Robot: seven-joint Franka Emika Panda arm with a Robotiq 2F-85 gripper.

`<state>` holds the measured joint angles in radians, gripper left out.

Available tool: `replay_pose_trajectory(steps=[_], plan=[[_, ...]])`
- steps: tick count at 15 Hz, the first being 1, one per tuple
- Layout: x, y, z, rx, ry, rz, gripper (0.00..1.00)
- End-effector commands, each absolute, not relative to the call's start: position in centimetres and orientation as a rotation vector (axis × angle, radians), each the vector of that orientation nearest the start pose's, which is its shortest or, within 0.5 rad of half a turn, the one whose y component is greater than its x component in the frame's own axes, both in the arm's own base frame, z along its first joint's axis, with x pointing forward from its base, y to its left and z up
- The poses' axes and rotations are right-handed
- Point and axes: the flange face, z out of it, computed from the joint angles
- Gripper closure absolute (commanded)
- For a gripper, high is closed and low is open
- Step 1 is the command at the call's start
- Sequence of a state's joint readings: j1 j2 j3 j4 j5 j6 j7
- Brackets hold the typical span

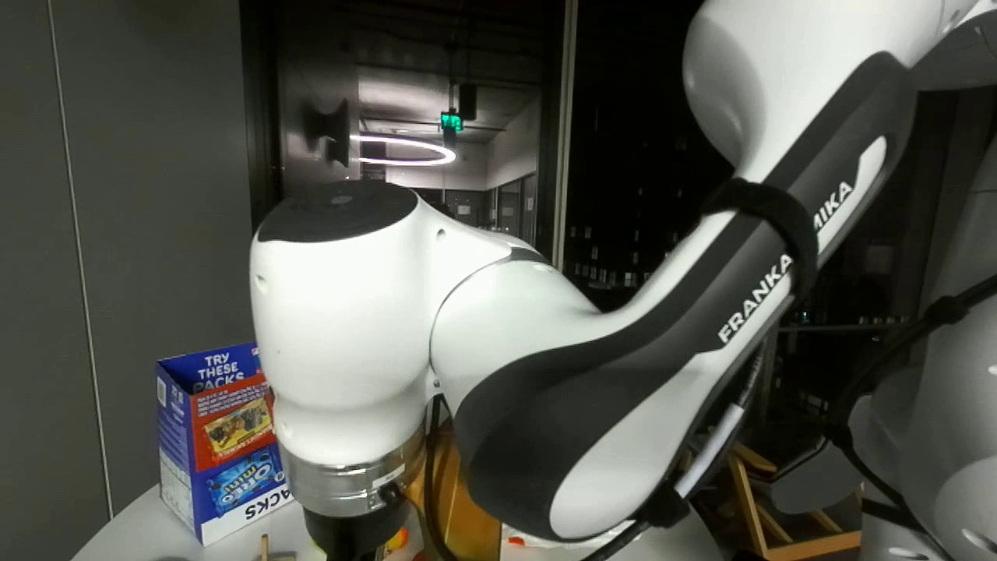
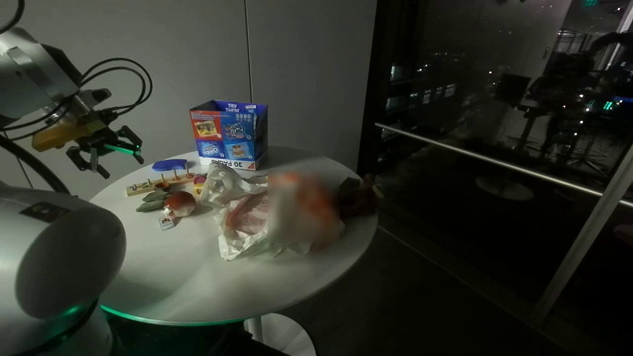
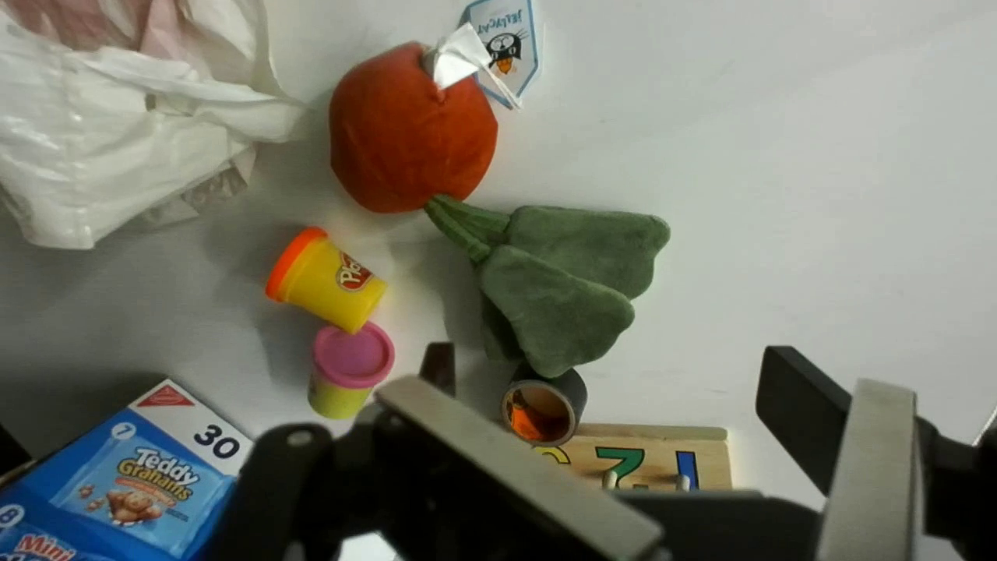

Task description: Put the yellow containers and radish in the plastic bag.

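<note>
My gripper [image 3: 623, 382] is open and empty above the table in the wrist view; in an exterior view the gripper [image 2: 123, 164] hangs well above the tabletop. A yellow container with an orange lid [image 3: 335, 284] lies on its side. It touches a yellow container with a pink lid [image 3: 354, 366], left of the gripper. The plush radish [image 3: 413, 132], red with green leaves, lies beyond the fingers; it also shows in an exterior view [image 2: 181, 202]. The crumpled white plastic bag [image 3: 117, 148] lies left of the radish; in an exterior view the bag [image 2: 232, 244] is partly blurred.
A snack box [image 2: 230, 138] stands at the table's back. A wooden number board with pegs [image 3: 658, 452] lies below the gripper. A dark tape roll [image 3: 545, 409] touches the radish leaves. A blue object [image 2: 169, 164] lies behind the board. A paper tag [image 3: 506, 47] hangs from the radish.
</note>
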<state>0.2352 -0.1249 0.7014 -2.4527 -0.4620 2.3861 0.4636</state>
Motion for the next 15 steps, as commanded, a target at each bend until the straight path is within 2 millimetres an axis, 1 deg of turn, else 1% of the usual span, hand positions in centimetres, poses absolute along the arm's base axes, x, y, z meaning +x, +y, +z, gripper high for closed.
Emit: replay_pose_trajectory(steps=[1, 3, 5, 6, 8, 10, 11, 12, 14, 15], plan=[[30.4, 39.0, 33.9, -3.038, -1.431, -0.603, 0.0], [32.5, 39.2, 33.7, -3.025, -1.472, -0.651, 0.0], [35.4, 39.0, 33.1, -3.047, -1.477, -0.676, 0.0], [37.6, 38.6, 32.9, -3.07, -1.464, -0.678, 0.0], [40.9, 38.2, 32.2, -3.091, -1.447, -0.685, 0.0], [43.7, 38.2, 31.2, -3.114, -1.393, -0.658, 0.0], [44.8, 38.3, 30.6, -3.14, -1.323, -0.61, 0.0], [45.5, 38.3, 29.9, -3.148, -1.278, -0.56, 0.0], [46.5, 38.2, 28.9, -3.188, -1.177, -0.489, 0.0], [46.9, 38.4, 28.7, -3.195, -1.136, -0.455, 0.0]])
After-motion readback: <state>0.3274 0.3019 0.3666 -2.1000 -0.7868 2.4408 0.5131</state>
